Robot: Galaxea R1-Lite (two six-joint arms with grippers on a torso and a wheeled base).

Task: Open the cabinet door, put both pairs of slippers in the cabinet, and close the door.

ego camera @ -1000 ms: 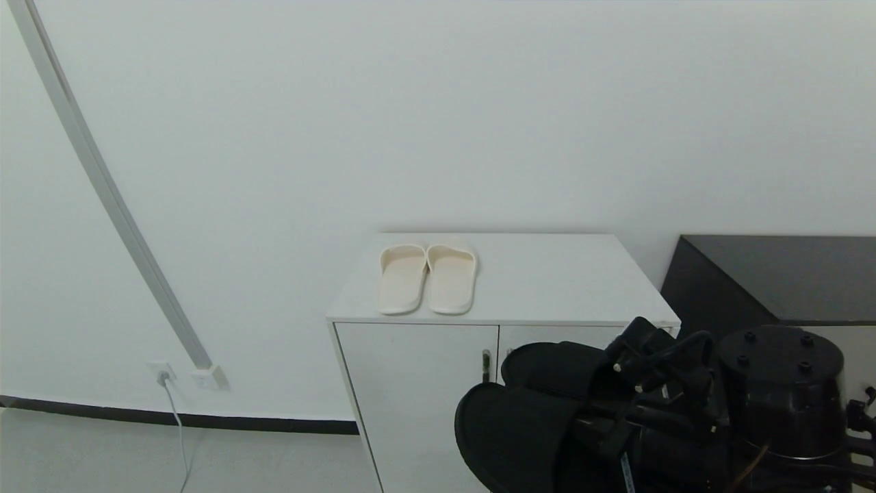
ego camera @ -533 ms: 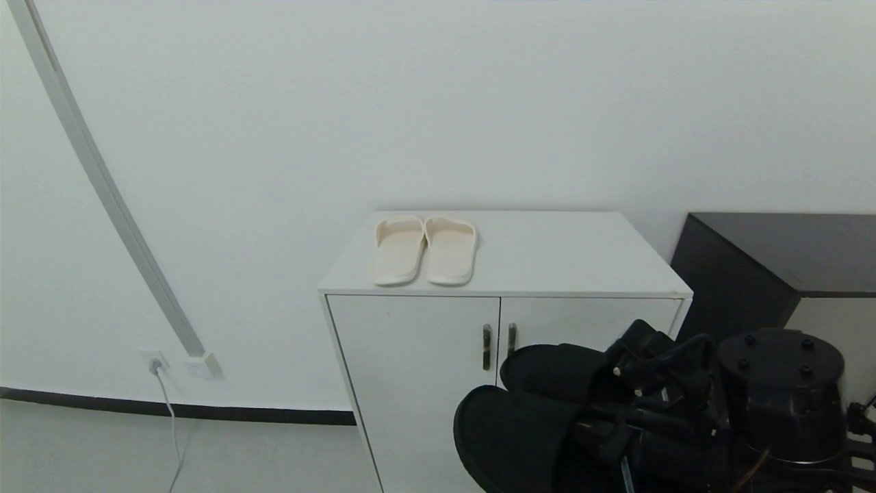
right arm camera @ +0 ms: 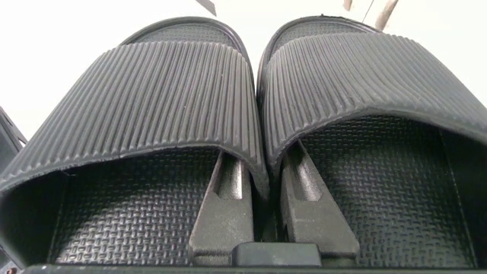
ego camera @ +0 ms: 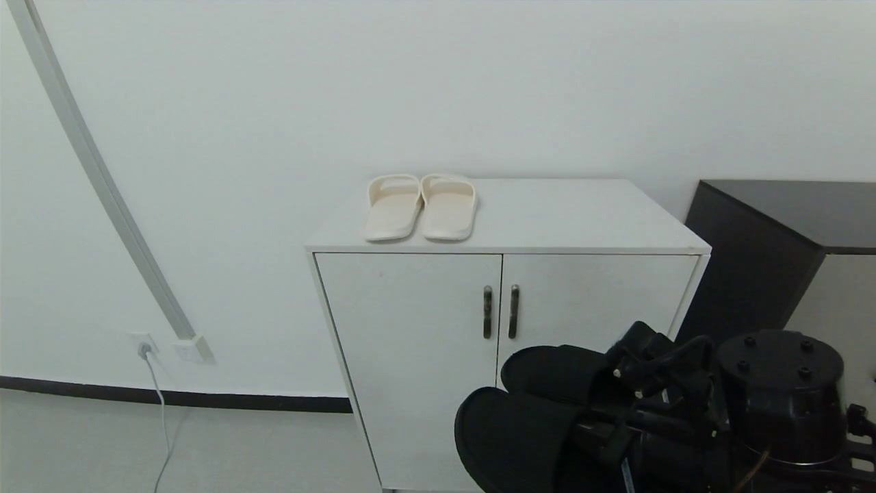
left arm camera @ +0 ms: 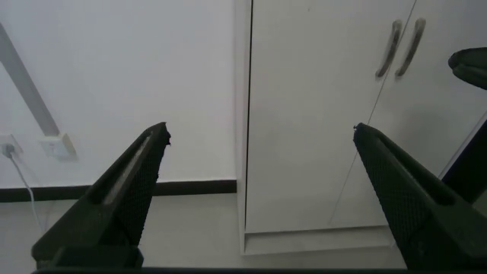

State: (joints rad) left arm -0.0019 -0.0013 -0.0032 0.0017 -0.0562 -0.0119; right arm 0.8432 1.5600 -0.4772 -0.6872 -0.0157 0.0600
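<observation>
Holding the black slippers as one bundle at the lower right of the head view, the right gripper has one finger inside each shoe, under the ribbed strap. It is closed on the two adjoining side walls. This grip is judged to let a single arm carry the whole pair. The pair hangs in front of the lower part of the right-hand door; contact with the door cannot be confirmed.

The left gripper is spread wide and carries nothing. It faces the cabinet, with the handles at the upper right of the left wrist view. It is judged to be kept free for pulling a handle.

The cream slippers lie side by side, touching, on the cabinet top near its front edge, just above the centre of the head view.

Both doors are shut, with the two handles upright on either side of the centre seam. Neither pair is inside, so the door-opening step is judged not yet done.

Risk noted: the loaded right arm sits before the right-hand door and may obstruct its swing.
</observation>
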